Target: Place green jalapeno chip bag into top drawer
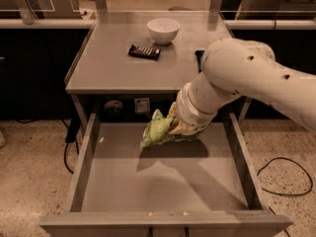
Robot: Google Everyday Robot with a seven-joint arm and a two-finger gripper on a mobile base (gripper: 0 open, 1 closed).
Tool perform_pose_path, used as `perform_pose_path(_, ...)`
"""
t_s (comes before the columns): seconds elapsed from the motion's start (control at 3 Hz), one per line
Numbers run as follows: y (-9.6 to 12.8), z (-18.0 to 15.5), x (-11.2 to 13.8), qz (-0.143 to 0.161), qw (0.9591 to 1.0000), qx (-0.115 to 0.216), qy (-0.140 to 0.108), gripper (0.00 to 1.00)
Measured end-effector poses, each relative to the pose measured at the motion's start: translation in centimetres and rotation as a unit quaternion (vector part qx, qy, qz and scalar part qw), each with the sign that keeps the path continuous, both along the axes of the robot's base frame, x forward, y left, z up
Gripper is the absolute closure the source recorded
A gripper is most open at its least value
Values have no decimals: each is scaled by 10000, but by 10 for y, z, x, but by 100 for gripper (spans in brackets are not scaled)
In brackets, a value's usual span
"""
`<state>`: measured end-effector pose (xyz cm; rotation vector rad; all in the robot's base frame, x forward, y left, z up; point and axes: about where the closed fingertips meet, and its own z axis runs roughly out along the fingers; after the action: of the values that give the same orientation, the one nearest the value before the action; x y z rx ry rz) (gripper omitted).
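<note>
One gripper (175,127), fingers clamped on crumpled light-green foil chip bag (157,129), hangs over wide shallow grey top drawer (163,186), twelve o'clock end. Placement step: lower, then release.

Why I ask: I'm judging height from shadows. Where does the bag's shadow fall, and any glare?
Camera view: the chip bag, gripped by the tool above the drawer, throws a dark shadow onto the drawer floor in front of it. Camera view: the table shows a soft sheen, no harsh glare.
</note>
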<state>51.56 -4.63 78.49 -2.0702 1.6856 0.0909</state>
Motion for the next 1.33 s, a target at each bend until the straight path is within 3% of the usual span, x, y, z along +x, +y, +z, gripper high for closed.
perform_pose_path(0.67,23,-45,-1,173,9998,7,-62,100)
perform_pose_path(1.0,36,-67,1,249,9997,-55,59,100)
perform_pose_path(1.33,41,-92,2,177,9989,-40,430,100)
